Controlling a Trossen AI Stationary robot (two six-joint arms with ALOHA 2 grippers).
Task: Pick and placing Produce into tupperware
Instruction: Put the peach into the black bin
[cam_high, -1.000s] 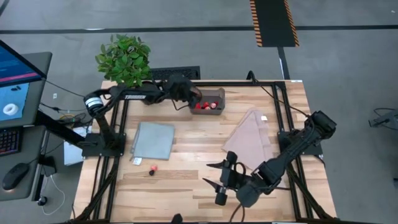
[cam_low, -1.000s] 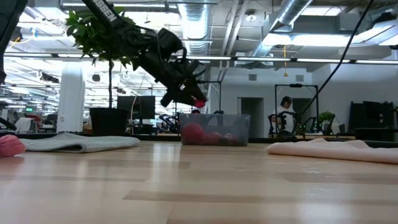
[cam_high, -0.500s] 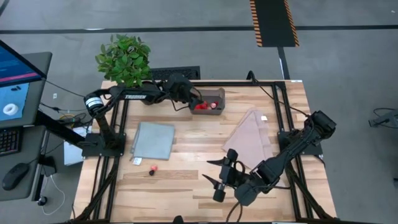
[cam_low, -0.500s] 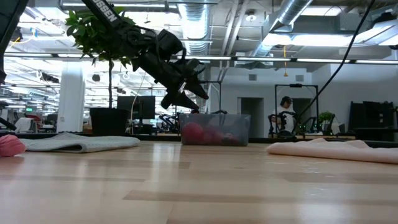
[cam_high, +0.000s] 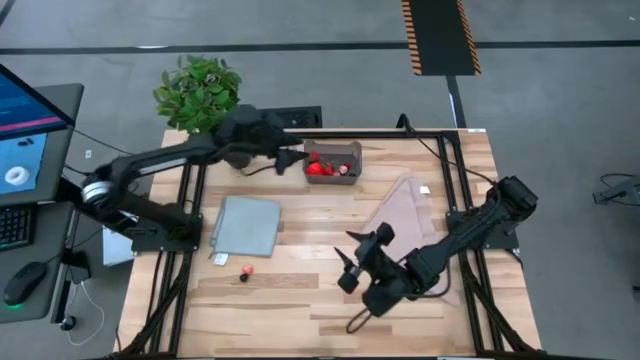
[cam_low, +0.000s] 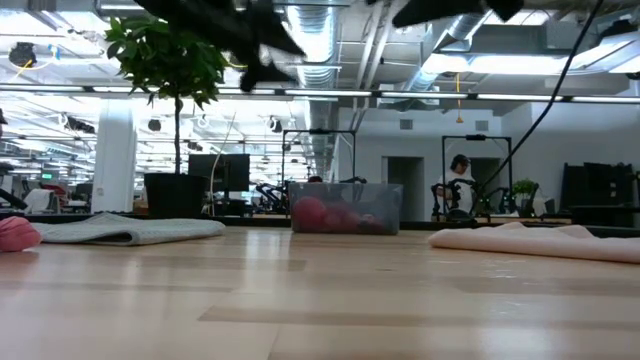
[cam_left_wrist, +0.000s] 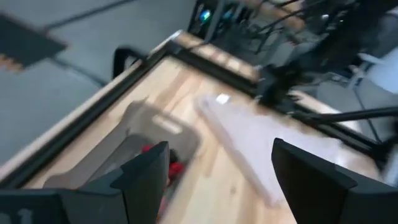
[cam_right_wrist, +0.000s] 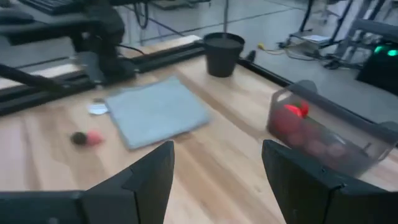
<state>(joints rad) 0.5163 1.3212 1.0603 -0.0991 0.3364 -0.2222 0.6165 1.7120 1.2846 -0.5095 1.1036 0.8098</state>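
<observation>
Moved: my left gripper (cam_high: 296, 155) backs off from the tupperware (cam_high: 333, 160), fingers wide, empty.
Tub: produce (cam_high: 321, 168) inside.
Left over: two pieces (cam_high: 246, 272) near mat (cam_high: 246, 225).
Right gripper (cam_high: 352, 262): wide, empty, moving.
Tip: drop low, pinch gently.

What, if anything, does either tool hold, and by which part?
Nothing. The left tool is open and empty beside the tupperware; the right tool is open and empty above the table.
</observation>
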